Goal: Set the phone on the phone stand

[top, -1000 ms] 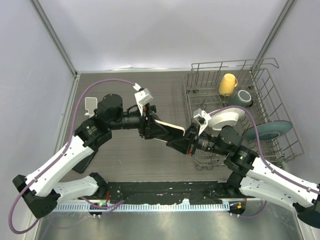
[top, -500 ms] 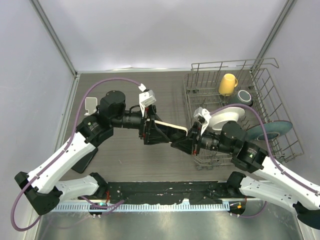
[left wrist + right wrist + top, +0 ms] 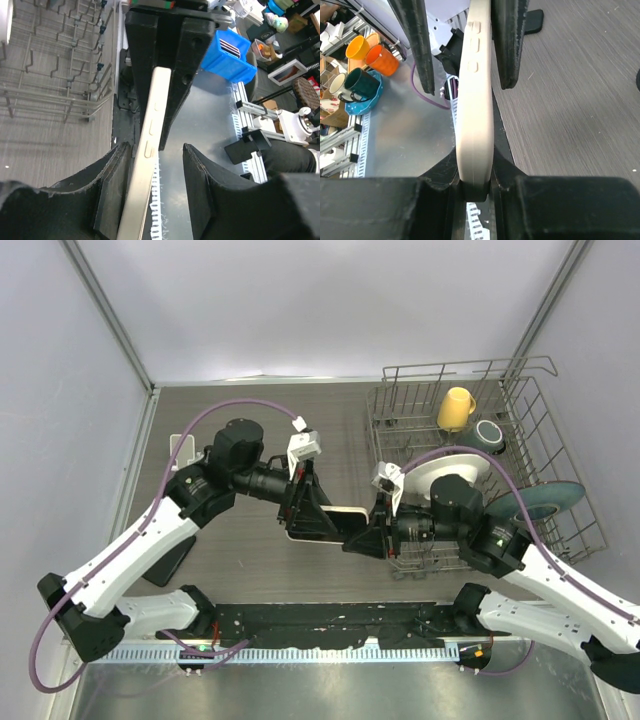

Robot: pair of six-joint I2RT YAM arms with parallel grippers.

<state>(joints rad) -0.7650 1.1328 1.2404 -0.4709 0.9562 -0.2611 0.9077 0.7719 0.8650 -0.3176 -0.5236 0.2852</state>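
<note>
Right fingers (image 3: 445, 171) pinch the phone (image 3: 476, 100) between them.

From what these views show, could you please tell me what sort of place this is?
Probably a robotics lab test cell, not a kitchen: plain white enclosure walls flank the table, a wire dish rack seems to serve as a prop, and a blue parts bin shows beyond the table's edge.

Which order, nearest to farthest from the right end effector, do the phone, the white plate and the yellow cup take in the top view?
1. phone: clamped in the right end effector itself, mid-table.
2. white plate: upright in the rack, farther back and to the right.
3. yellow cup: near the rack's far side.
</note>
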